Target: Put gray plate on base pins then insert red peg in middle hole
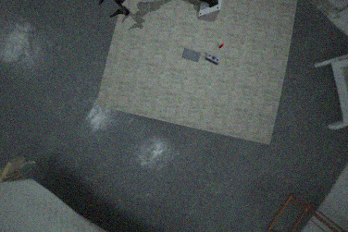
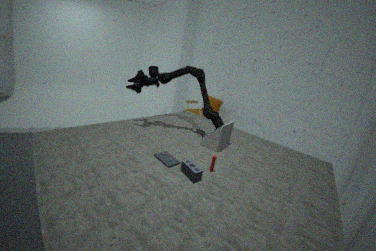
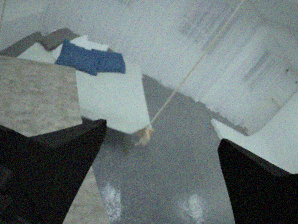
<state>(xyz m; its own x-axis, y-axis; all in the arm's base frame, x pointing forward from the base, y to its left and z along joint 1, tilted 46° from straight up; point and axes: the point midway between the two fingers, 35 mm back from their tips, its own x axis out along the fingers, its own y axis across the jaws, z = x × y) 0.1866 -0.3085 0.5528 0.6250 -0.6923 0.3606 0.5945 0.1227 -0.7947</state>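
A flat gray slab (image 1: 191, 54) (image 2: 166, 159) lies on the mat. Close beside it is a thicker, narrower gray block (image 1: 212, 58) (image 2: 192, 171) with dark spots along its top. At this size I cannot tell for certain which is the plate and which the base, and no pins can be made out. The two stand apart. The red peg (image 1: 221, 45) (image 2: 213, 163) stands upright near the block. My gripper (image 1: 105, 9) (image 2: 128, 83) (image 3: 165, 136) is open and empty, raised high and far from all three. The wrist view shows none of them.
The arm rises from a light angled mount (image 2: 220, 138) at the back of the beige mat (image 1: 185, 96) (image 2: 125, 199). Beyond the mat in the top view are a white frame (image 1: 339, 87) at right and an orange frame at lower right. An orange chair (image 2: 215, 103) is behind the arm.
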